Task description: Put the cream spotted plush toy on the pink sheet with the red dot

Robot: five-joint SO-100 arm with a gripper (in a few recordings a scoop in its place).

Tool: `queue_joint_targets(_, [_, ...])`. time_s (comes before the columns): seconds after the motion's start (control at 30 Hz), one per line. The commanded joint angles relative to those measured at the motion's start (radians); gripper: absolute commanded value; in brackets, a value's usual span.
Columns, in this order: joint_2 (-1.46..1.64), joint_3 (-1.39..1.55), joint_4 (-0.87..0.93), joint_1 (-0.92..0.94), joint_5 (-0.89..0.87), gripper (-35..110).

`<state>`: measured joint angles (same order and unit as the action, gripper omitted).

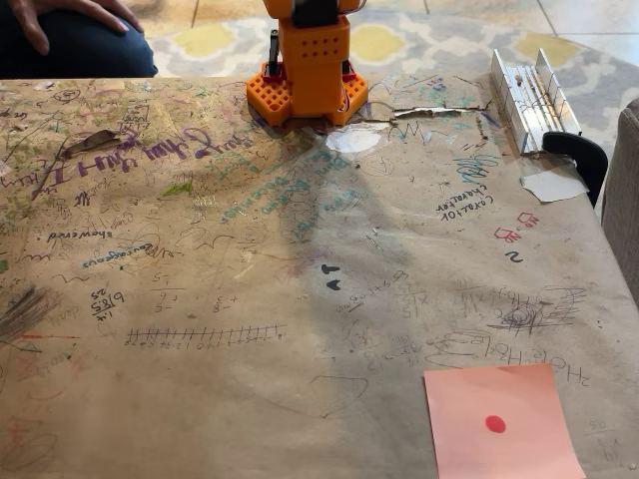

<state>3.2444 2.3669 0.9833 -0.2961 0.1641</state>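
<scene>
Well, from where I stand the orange arm [308, 55] is cut off by the top edge of the fixed view: its square base and the lower block of its body sit at the far edge of the table, upright and squarely planted, and everything above that runs out of the picture, so I cannot tell how the fingers stand, whether wide, narrow or closed on something. A thin dark cable or rod runs down the left side of the base. The pink sheet with the red dot [499, 424] lies flat at the near right of the table, well apart from the arm's base, its lower edge clipped by the bottom of the frame; the dot sits near its middle and the sheet's surface is bare. The table [250, 299] is covered in brown paper scribbled all over with pen marks, numbers and doodles (most too faint or upside down to read), and a soft shadow falls down its middle from the arm's base. At the far right a silvery metal rail piece [529, 95] lies at an angle near the table's edge, with a black curved clamp [582, 155] just below it and a small whitish paper scrap [552, 185] beside that. A person's hand [70, 15] rests on a dark-trousered knee at the top left corner, beyond the table, mostly cropped.
</scene>
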Motion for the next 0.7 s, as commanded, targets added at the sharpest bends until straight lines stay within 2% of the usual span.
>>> queue_joint_targets(0.0, [0.083,-0.041,-0.175,-0.069,0.008,0])
queue_joint_targets(0.17, [0.074,-0.029,-0.328,-0.071,0.0,0])
queue_joint_targets(0.33, [-0.109,-0.117,-0.344,-0.026,-0.057,0])
queue_joint_targets(0.47, [-0.417,-0.258,-0.402,-0.018,-0.026,0])
queue_joint_targets(0.53, [-0.79,-0.459,-0.462,-0.008,-0.014,0])
queue_joint_targets(0.57, [-1.072,-0.663,-0.419,-0.006,0.029,0])
queue_joint_targets(0.6, [-1.393,-0.956,-0.295,0.005,0.066,0])
queue_joint_targets(0.63, [-1.713,-1.344,0.012,0.005,0.141,5])
queue_joint_targets(0.67, [-1.985,-1.759,0.38,0.014,0.201,28])
